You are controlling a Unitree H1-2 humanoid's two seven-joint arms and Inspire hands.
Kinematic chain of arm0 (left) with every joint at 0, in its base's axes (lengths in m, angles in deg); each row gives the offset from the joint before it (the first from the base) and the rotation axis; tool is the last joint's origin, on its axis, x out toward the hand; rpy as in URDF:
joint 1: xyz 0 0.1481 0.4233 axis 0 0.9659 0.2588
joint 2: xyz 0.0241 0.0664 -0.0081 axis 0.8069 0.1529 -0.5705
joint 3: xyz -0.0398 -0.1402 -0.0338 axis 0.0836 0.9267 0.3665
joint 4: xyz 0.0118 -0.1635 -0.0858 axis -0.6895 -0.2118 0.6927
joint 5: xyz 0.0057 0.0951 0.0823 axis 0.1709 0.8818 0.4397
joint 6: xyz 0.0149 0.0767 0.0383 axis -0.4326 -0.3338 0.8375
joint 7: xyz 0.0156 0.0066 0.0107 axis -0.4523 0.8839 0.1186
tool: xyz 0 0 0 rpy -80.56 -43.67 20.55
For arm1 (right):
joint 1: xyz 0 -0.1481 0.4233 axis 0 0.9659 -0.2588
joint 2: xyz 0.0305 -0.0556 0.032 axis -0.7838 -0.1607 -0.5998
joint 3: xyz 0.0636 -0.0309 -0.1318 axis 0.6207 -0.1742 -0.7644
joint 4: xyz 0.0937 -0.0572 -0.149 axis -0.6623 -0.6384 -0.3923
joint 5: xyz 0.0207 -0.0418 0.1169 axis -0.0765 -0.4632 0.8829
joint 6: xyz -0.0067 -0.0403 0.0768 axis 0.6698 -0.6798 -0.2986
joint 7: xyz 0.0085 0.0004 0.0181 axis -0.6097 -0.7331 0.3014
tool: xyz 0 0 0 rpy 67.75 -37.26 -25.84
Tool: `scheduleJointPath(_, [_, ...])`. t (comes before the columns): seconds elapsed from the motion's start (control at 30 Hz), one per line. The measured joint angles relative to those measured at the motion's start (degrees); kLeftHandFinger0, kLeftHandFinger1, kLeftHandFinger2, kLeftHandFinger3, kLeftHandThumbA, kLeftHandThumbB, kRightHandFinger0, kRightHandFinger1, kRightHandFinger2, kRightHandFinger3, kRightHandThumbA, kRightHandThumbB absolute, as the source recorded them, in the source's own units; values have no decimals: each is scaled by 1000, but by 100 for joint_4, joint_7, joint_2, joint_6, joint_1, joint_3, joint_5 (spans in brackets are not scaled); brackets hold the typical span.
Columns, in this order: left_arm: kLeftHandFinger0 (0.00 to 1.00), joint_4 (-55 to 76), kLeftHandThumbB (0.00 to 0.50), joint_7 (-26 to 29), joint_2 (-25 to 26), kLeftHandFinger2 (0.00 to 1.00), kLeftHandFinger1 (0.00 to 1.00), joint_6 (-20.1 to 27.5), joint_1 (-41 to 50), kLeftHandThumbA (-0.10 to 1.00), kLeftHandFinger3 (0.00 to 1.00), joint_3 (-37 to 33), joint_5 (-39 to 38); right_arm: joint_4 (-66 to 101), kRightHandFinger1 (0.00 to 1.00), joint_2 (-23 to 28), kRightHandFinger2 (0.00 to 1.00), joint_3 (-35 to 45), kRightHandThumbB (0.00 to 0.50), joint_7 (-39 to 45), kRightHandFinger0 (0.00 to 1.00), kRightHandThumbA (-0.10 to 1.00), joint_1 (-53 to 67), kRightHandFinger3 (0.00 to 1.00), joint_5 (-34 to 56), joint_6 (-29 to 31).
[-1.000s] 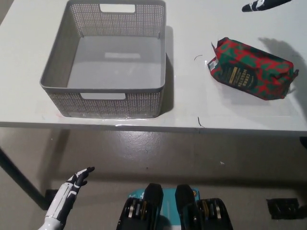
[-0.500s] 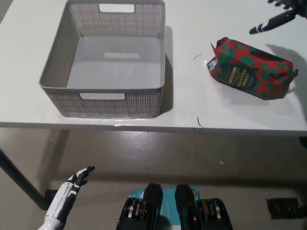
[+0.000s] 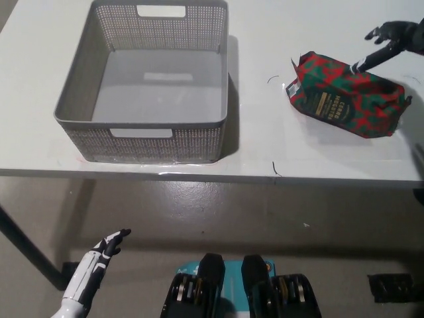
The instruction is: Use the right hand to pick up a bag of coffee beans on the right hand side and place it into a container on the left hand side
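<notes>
A red and green coffee bean bag (image 3: 346,97) with a dark label lies on its side on the white table (image 3: 265,142), at the right. My black right hand (image 3: 389,44) hangs over the bag's far right end, fingers spread and open, one fingertip reaching down to the bag's top edge. The grey mesh container (image 3: 150,83) stands at the left of the table with nothing in it. My white left hand (image 3: 93,271) rests low at the lower left, below the table edge.
The table's front edge (image 3: 212,175) runs across the middle of the picture, with grey floor below it. A bare strip of table separates the container from the bag.
My right hand has come down and toward me from the top right corner, from well beyond the bag to just over its far end. Bag, container and left hand have not moved.
</notes>
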Motion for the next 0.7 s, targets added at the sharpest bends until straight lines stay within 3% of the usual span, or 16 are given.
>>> scheduleJointPath(0.7, [1000,37,253,-87,21,1000,1000,-14,-106,1000,1000,-1,0,-382,1000,-234,1000,142,500,-236,1000,1000,134,1000,24,514])
